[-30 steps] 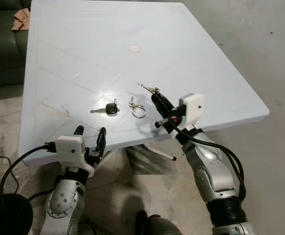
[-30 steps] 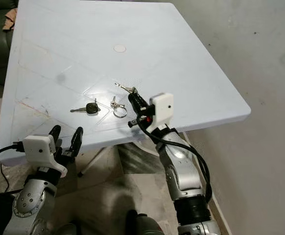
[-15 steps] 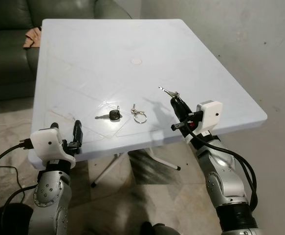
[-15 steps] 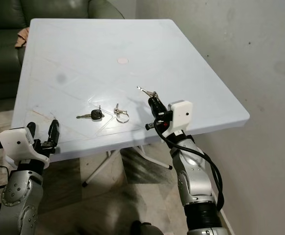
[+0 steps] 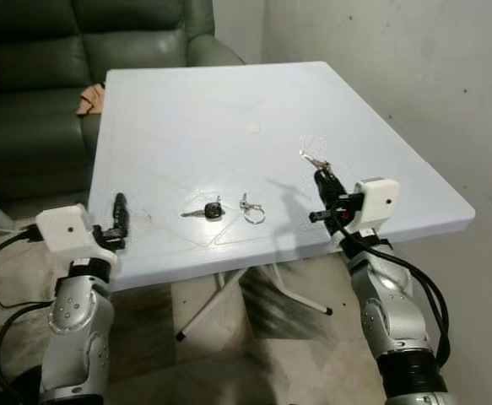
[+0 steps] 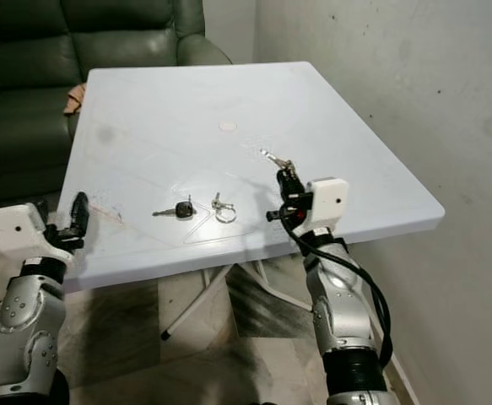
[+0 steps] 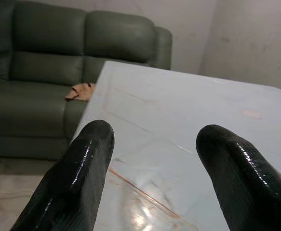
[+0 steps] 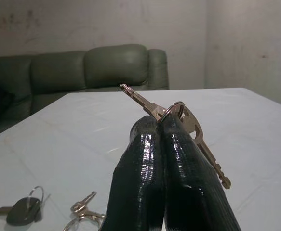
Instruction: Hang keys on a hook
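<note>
Above the near right part of the white desk (image 5: 347,101), the right gripper (image 5: 321,175) is raised with its two black fingers (image 8: 145,159) pressed together on a ring of brass keys (image 8: 181,118); one key juts out past the fingertips and another hangs down beside them. To that gripper's left, lying flat on the desk, are a small bunch of silver keys on a ring (image 5: 251,207) and, just beyond it, a black-headed car key (image 5: 209,211). Farther left, at the desk's near left edge, the left gripper (image 5: 119,221) is held level with the desktop, its fingers (image 7: 77,178) spread apart and empty. Behind the desk stands a dark green sofa (image 5: 51,51) with a crumpled tan cloth (image 5: 91,99) on its seat.
</note>
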`<state>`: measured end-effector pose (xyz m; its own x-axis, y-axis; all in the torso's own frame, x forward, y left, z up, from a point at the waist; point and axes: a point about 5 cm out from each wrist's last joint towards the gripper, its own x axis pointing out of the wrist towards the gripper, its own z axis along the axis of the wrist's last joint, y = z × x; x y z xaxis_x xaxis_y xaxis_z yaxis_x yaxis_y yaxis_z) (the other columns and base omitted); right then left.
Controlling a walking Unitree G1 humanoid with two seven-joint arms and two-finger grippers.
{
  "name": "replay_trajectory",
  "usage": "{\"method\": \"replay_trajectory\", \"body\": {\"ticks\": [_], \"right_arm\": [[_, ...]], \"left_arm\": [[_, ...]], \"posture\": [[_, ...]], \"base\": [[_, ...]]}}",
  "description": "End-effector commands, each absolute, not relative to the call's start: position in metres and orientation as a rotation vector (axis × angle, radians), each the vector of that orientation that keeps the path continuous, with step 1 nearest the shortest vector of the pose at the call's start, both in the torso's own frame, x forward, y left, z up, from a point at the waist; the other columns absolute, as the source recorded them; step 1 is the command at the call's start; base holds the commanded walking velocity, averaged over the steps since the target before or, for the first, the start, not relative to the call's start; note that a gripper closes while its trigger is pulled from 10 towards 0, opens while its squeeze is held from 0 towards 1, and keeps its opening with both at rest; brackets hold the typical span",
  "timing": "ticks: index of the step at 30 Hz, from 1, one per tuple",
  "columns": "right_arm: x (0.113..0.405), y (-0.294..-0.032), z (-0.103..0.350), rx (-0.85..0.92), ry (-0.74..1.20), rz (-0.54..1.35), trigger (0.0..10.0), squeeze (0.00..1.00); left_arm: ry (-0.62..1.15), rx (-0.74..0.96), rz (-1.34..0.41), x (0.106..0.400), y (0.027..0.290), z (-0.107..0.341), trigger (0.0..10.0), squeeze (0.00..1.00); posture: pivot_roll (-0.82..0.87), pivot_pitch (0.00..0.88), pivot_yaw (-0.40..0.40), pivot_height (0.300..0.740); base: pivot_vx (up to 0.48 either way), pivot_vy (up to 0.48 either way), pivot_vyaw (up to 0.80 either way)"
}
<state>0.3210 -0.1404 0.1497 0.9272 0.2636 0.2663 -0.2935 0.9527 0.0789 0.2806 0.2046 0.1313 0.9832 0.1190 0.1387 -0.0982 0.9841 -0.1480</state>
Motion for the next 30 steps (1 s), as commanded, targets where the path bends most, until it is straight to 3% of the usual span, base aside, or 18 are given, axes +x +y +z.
{"method": "replay_trajectory", "body": {"ticks": [1,5,30], "right_arm": [[0.3204,-0.1419,0.1506,0.111,-0.25,0.275,10.0,0.0],[0.32,-0.1417,0.1467,0.099,-0.23,0.27,10.0,0.0],[0.3245,-0.1327,0.1461,0.077,-0.199,0.308,10.0,0.0]], "left_arm": [[-0.143,-0.141,0.101,0.2839,0.2044,0.132,10.0,0.0],[-0.142,-0.144,0.098,0.2858,0.2034,0.1312,10.0,0.0],[-0.143,-0.144,0.113,0.2805,0.2005,0.1243,10.0,0.0]], "posture": [[-0.05,0.015,0.01,0.74],[-0.06,0.015,0.008,0.74],[-0.02,0.01,-0.038,0.74]], "base": [[0.0,0.0,0.0],[0.0,0.0,0.0],[0.0,0.0,-0.71]]}}
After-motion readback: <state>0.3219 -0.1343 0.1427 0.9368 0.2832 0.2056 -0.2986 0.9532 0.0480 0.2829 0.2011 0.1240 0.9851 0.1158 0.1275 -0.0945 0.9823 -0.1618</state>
